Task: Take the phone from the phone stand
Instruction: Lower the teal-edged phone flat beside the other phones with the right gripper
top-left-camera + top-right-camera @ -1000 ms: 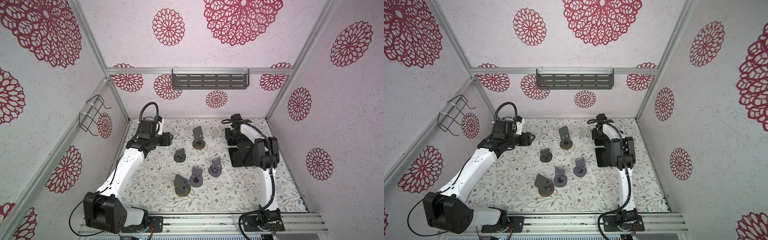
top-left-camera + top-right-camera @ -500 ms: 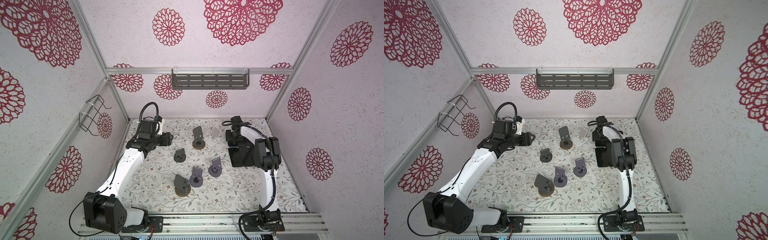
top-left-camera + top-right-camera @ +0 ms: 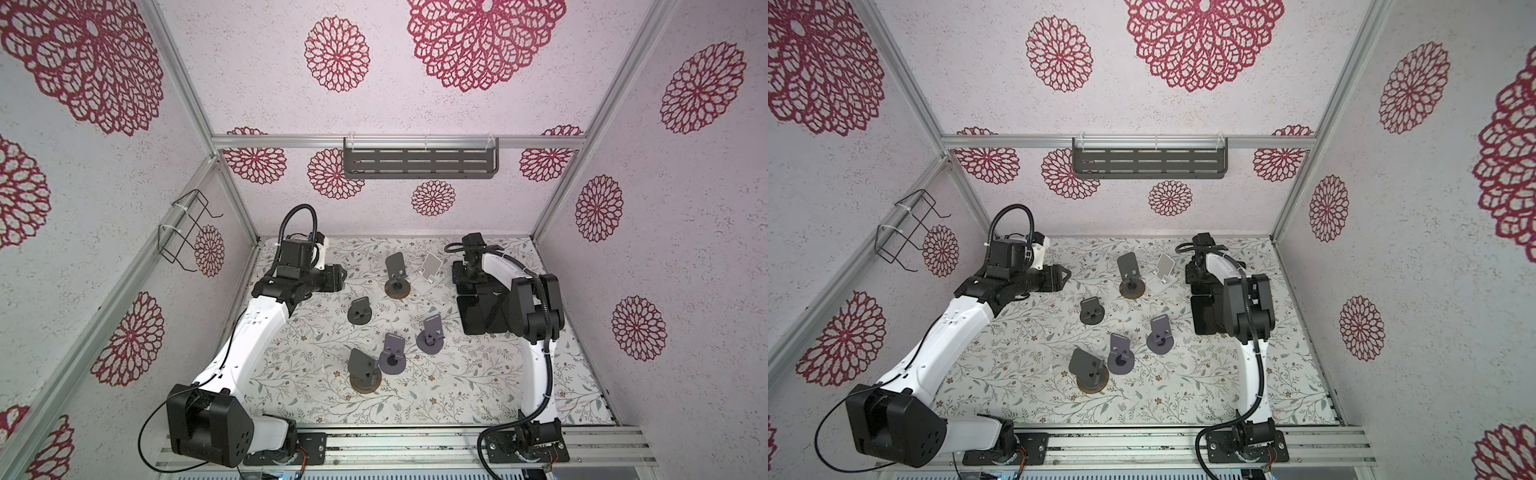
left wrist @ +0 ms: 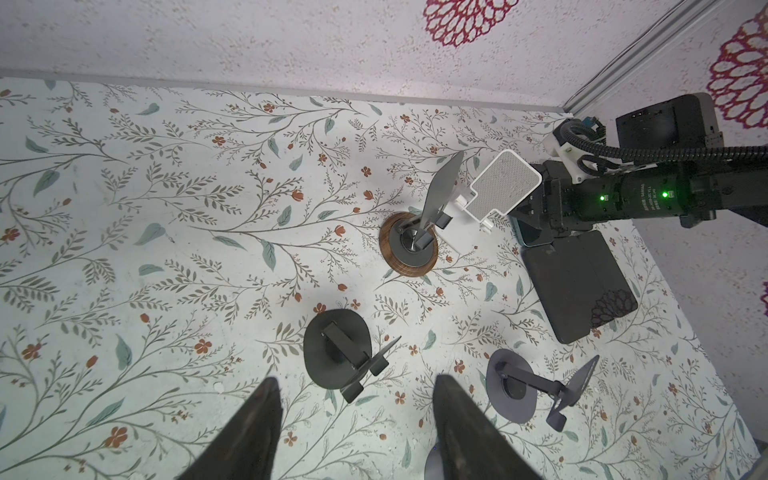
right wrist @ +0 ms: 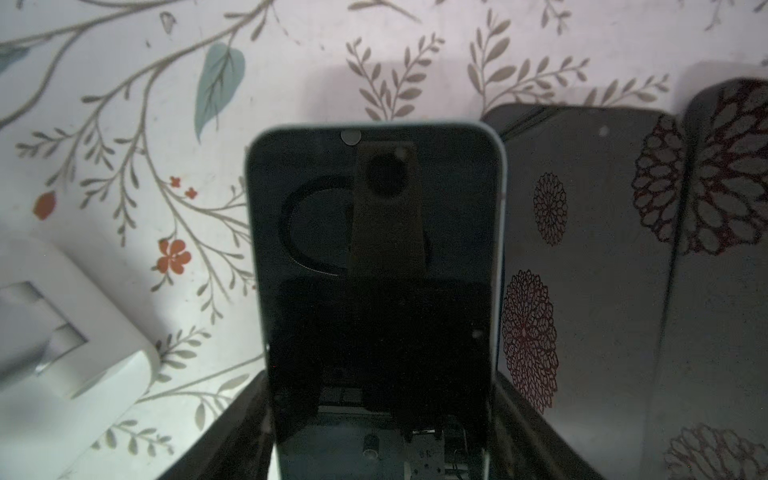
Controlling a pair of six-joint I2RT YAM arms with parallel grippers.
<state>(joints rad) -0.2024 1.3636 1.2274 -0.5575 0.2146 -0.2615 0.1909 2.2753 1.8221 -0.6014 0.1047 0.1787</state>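
Both top views are bright, evenly lit and sharp. The right wrist view is dim and soft: the phone (image 5: 374,291) screen shows dark reflections, and the white stand (image 5: 62,353) at 8 o'clock is blurred.

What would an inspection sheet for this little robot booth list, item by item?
Surface: floral-printed tabletop, nothing spilled.
Job's things: phone, pale-edged with a dark screen, off its stand; white phone stand beside it, empty.
Clutter: five darker stands, all empty; dark phones lying flat side by side.
Grippers: right gripper shut on the phone, fingers on its long edges; left gripper open, empty.
Cables: black hose looped over the left wrist; black cable along the right arm.
Surroundings: slotted shelf on the back wall; wire basket on a side wall.
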